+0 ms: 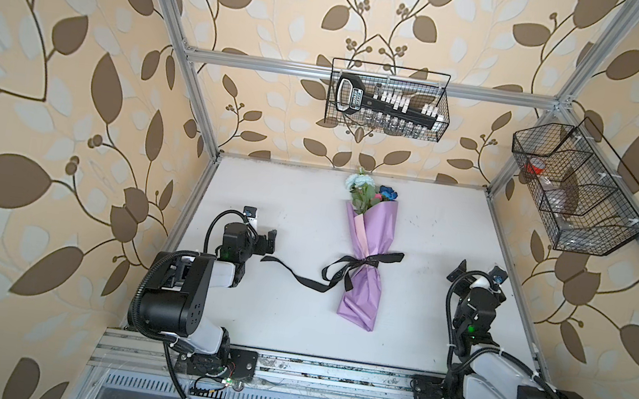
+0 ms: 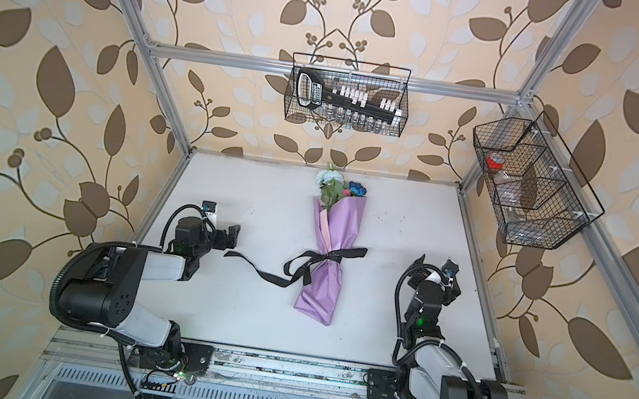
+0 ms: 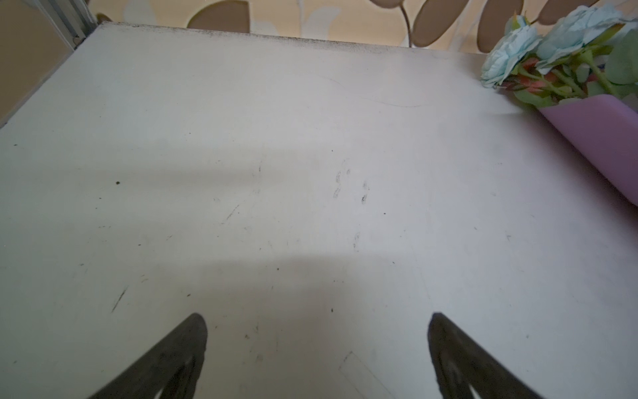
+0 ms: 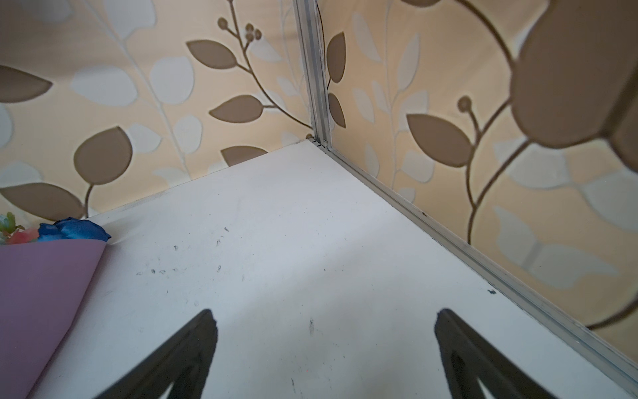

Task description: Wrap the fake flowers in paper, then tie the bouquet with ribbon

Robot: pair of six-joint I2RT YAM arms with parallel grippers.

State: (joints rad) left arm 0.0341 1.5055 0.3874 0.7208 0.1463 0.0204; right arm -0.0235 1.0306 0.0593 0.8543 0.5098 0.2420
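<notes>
- matt lilac paper around the bouquet [image 1: 373, 232]; cloth-like petals;
- faintly glossy black ribbon [image 1: 363, 261];
- matt white table [image 1: 273, 312], scuffed;
- bare brushed metal frame [image 1: 268, 64];
- black wire basket [image 1: 442, 116]

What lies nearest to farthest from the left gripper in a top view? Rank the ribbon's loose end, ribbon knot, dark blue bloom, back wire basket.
1. ribbon's loose end, beside the left gripper.
2. ribbon knot, on the bouquet, midway.
3. dark blue bloom, bouquet's far end.
4. back wire basket, rear rail.
</notes>
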